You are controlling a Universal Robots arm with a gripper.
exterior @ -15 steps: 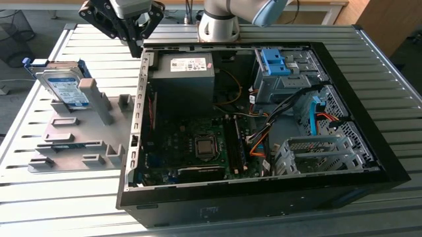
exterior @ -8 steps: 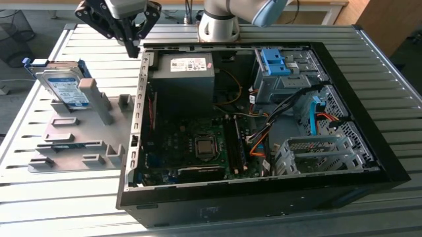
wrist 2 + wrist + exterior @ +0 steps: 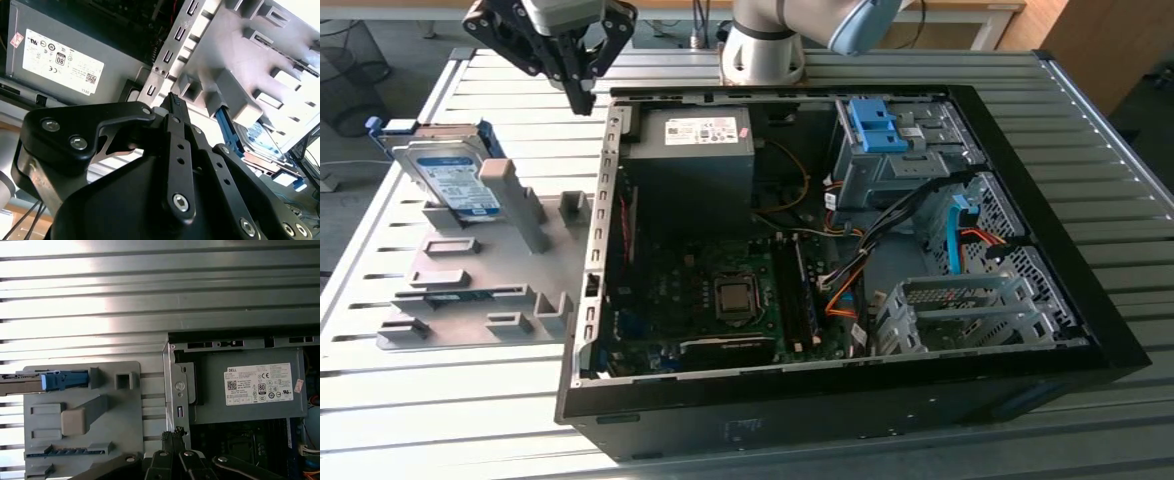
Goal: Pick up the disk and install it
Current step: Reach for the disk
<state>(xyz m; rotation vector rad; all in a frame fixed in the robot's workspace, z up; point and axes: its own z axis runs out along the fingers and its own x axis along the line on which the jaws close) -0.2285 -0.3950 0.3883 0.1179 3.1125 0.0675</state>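
1. Gripper point(image 3: 173, 97) linkages sit closest to the lens in both wrist views. Its black fingertips are pressed together with nothing between them.
2. Seen from the exterior view, the gripper point(image 3: 580, 98) hangs above the far edge of the slatted metal table point(image 3: 440, 410). It is over the strip between the grey fixture plate point(image 3: 494, 290) and the open computer case point(image 3: 854, 425), touching neither.
3. The disk point(image 3: 451, 180) stands on edge, tilted back, slotted into the fixture plate at that plate's far corner on the exterior view's left. Its blue carrier frame wraps its sides, and it is well apart from the gripper.
4. In the first wrist view the disk point(image 3: 50, 381) shows edge-on, silver body and blue carrier, at the plate's edge.
5. The case lies on its side, covering the table's middle and much of its side on the exterior view's right.
6. Inside the case, the power supply point(image 3: 691, 150) fills the far corner nearest the gripper, and a blue bracket point(image 3: 874, 125) tops the grey drive bay point(image 3: 881, 175).
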